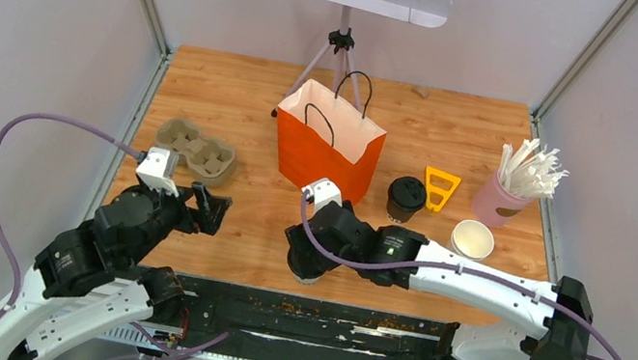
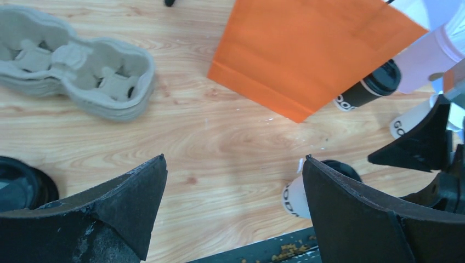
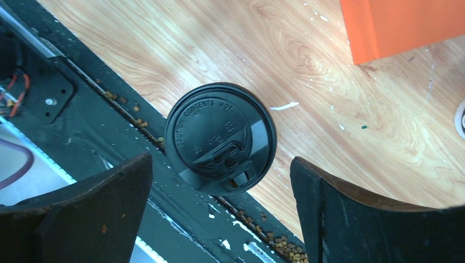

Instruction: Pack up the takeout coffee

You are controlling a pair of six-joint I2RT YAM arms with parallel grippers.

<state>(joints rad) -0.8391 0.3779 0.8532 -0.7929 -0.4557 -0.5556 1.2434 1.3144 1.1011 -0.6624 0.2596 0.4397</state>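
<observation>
My right gripper [image 3: 220,159] is wide open and pointing down over the near cup [image 3: 219,134], a white paper cup with a black lid. In the right wrist view the lid sits between the two fingers with a clear gap on each side, so nothing is held. That cup stands at the near edge of the table [image 1: 242,89], just beside the black strip that runs along the front. From the top view the gripper hides most of it.

My left gripper [image 2: 234,164] is open too, fingers spread with only bare wood between them. It hovers left of the middle, with the tray [image 1: 195,150] just beyond it on the left side of the table.

The bag [image 1: 324,156] stands upright in the middle, mouth open, handles up. A second lidded cup [image 1: 406,198] stands just to the right of the bag, upright on the wood. Further right and nearer to me is a lidless cup [image 1: 472,239], also upright. A yellow piece [image 1: 439,188] lies between the second lidded cup and the pink cup [image 1: 500,203] of straws by the right edge
</observation>
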